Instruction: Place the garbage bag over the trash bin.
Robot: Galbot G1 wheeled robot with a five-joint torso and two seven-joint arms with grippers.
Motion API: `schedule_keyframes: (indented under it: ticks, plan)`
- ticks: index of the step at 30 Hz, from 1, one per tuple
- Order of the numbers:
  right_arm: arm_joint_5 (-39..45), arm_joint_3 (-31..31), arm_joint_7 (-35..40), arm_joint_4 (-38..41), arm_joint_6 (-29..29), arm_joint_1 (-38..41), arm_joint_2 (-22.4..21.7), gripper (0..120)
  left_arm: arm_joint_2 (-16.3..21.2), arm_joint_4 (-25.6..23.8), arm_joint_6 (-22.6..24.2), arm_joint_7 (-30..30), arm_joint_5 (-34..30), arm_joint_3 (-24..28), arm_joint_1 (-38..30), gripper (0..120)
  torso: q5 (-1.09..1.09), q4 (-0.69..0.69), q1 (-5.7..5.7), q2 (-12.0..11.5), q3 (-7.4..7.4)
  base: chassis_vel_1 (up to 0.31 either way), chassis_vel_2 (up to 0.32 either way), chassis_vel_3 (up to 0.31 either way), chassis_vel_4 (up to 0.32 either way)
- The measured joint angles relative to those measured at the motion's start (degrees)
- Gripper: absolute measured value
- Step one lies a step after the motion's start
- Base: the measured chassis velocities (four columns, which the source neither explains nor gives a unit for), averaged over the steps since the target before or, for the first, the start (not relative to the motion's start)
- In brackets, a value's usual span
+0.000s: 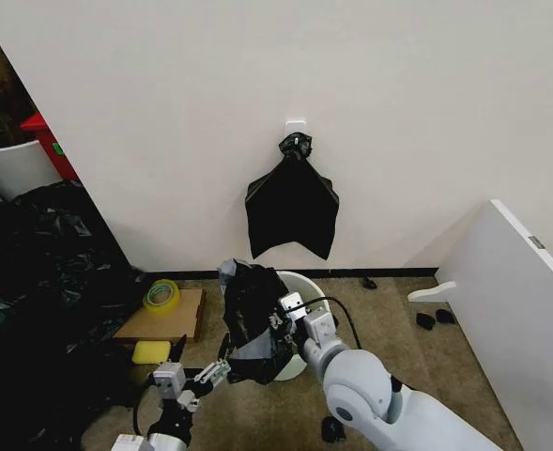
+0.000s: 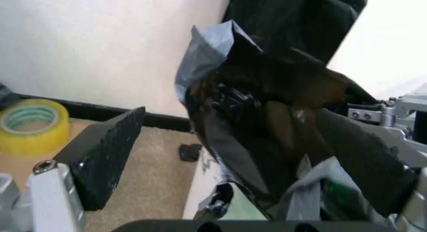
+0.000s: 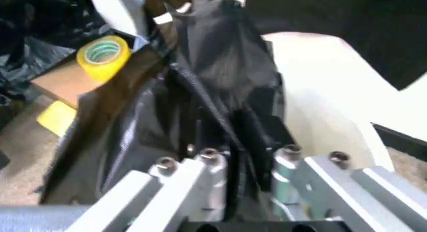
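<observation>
The garbage bag (image 1: pixel 257 319) hangs bunched over the near left rim of the trash bin (image 1: pixel 299 282) on the floor. The right pincer (image 1: pixel 281 324) pinches the bag's plastic. The left pincer (image 1: pixel 222 366) seems spread, one finger (image 2: pixel 100 152) standing clear of the bag.

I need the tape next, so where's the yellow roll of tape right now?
In the head view the yellow tape roll lies flat on a cardboard sheet on the floor by the wall, on the robot's left of the trash bin, with a yellow sponge just nearer the robot.
</observation>
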Motion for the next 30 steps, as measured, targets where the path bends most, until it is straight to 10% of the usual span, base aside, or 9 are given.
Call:
schedule_keyframes:
  ticks: [15,30]
  plan:
    - [0.2,-0.8,-0.3,-0.1,1.0,0.2,0.0,0,3.0,-2.0,11.6,-3.1,-11.3,2.5,-11.0,100,-0.01,0.03,0.0,0.0,0.0,0.0,0.0,0.0,0.0]
    - [0.5,-3.0,-0.3,-1.1,1.0,1.5,1.0,0,2.0,6.2,17.3,-6.5,-17.7,4.2,-23.2,97,-0.01,0.0,0.0,0.0,0.0,0.0,0.0,0.0,0.0]
